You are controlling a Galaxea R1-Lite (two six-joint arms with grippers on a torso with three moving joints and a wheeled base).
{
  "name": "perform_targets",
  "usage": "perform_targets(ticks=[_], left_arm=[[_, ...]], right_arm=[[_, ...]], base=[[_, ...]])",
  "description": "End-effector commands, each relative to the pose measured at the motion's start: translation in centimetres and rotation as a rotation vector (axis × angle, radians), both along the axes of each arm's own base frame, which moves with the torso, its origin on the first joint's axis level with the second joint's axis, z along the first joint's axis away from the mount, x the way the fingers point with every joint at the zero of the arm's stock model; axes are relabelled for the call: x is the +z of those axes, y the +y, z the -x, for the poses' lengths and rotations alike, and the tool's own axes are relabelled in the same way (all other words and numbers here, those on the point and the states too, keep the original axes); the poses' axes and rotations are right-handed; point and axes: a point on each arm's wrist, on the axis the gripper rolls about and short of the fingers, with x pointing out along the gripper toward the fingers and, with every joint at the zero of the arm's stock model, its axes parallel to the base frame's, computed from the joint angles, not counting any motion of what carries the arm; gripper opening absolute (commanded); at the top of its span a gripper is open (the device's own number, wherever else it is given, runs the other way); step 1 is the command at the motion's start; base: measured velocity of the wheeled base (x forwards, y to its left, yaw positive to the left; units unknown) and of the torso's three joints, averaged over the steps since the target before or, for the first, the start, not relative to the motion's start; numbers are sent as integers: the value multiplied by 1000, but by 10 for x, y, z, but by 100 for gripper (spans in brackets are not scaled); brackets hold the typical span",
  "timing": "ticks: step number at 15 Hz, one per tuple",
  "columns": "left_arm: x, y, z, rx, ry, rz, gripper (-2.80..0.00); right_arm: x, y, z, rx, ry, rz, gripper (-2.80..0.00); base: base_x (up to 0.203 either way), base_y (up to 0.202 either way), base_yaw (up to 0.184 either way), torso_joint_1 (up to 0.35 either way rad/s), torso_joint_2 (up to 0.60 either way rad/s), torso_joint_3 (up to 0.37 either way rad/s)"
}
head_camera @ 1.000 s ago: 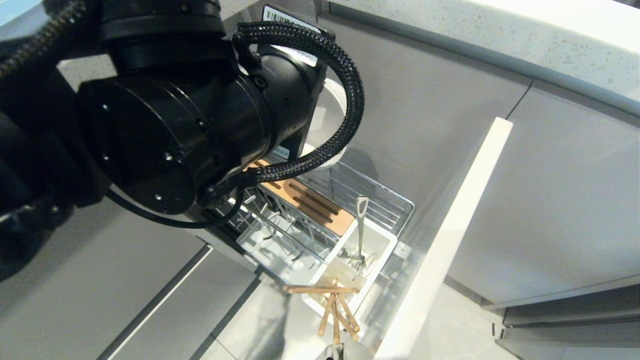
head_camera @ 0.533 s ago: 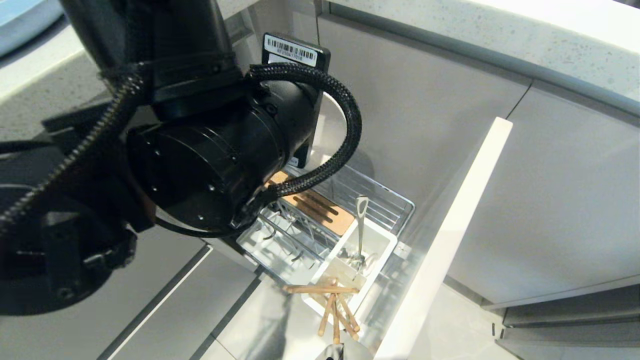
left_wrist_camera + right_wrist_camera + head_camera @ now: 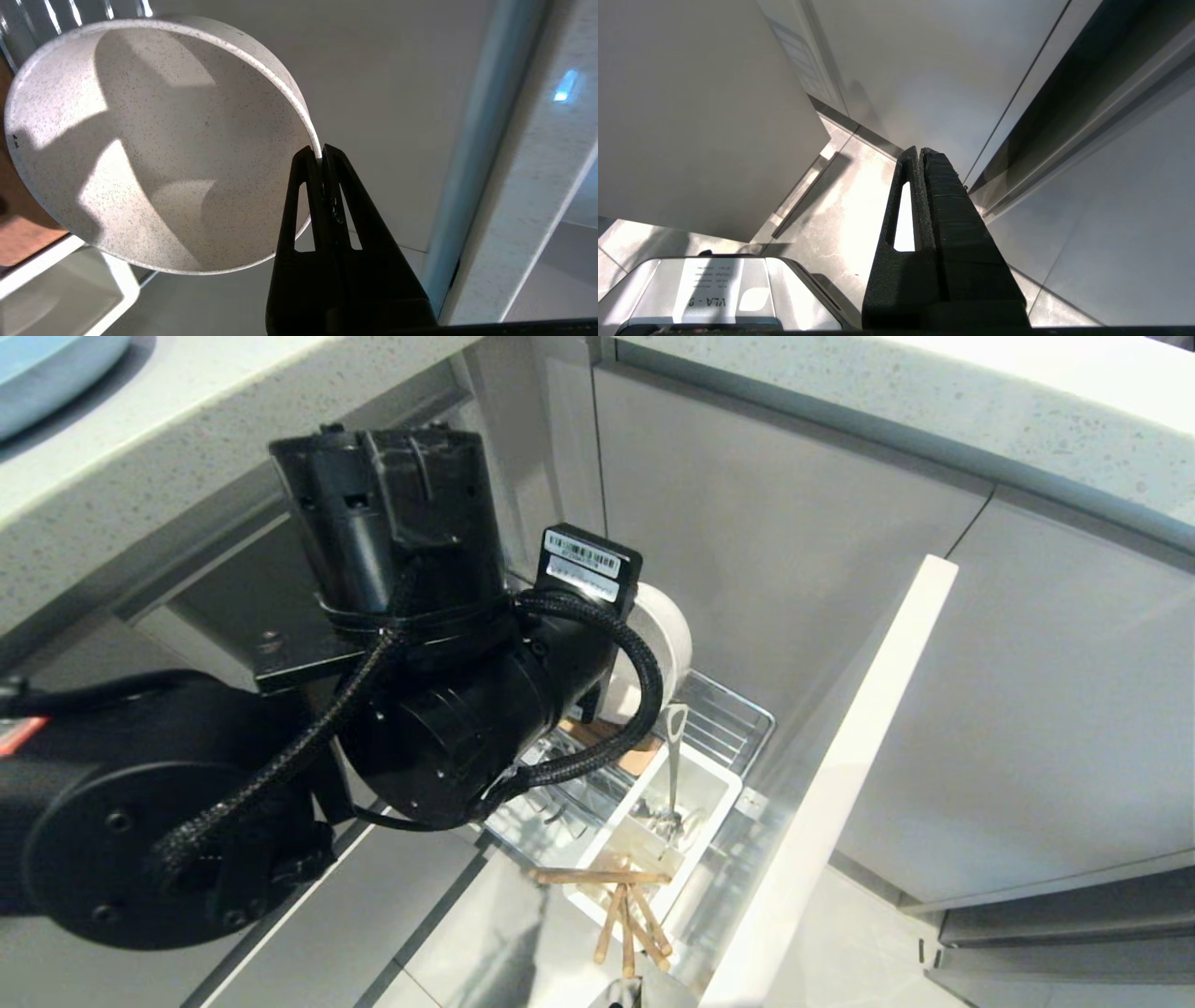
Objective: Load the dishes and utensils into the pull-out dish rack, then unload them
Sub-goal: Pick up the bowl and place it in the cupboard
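The cream-white speckled bowl (image 3: 154,144) is pinched by its rim between the closed fingers of the left gripper (image 3: 321,156). In the head view the bowl (image 3: 665,627) is seen tipped on edge, held above the back end of the pull-out dish rack (image 3: 738,719), over the slotted wooden strip (image 3: 633,761); whether it touches the rack cannot be told, since the left arm covers that spot. The white plastic utensil caddy (image 3: 724,784) is set at the front end of the rack, just behind the pale front panel (image 3: 840,775). The slim silver utensil (image 3: 674,756) is stood upright in the caddy's rear compartment, and the wooden chopsticks (image 3: 621,905) are leaned in the compartment nearest the front, their ends splayed over its edge. A light-blue plate (image 3: 47,364) is seen at the far left corner of the countertop (image 3: 887,392). The right gripper (image 3: 920,154) is hung with its fingers pressed together and nothing between them, above the pale floor (image 3: 840,210).
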Motion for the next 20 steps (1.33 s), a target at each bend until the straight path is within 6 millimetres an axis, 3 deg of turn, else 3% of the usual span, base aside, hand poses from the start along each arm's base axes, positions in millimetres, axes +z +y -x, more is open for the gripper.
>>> perform_targets(ticks=[1, 12, 20], left_arm=[[-7, 6, -9, 6, 19, 0, -280], [6, 43, -26, -134, -28, 67, -280], [-2, 48, -37, -169, -1, 92, -280]], right_arm=[[0, 0, 0, -1, 1, 0, -280], [0, 0, 0, 1, 2, 0, -280], [0, 0, 0, 0, 1, 0, -280]], base=[[0, 0, 0, 0, 0, 0], [0, 0, 0, 0, 0, 0], [0, 0, 0, 0, 0, 0]])
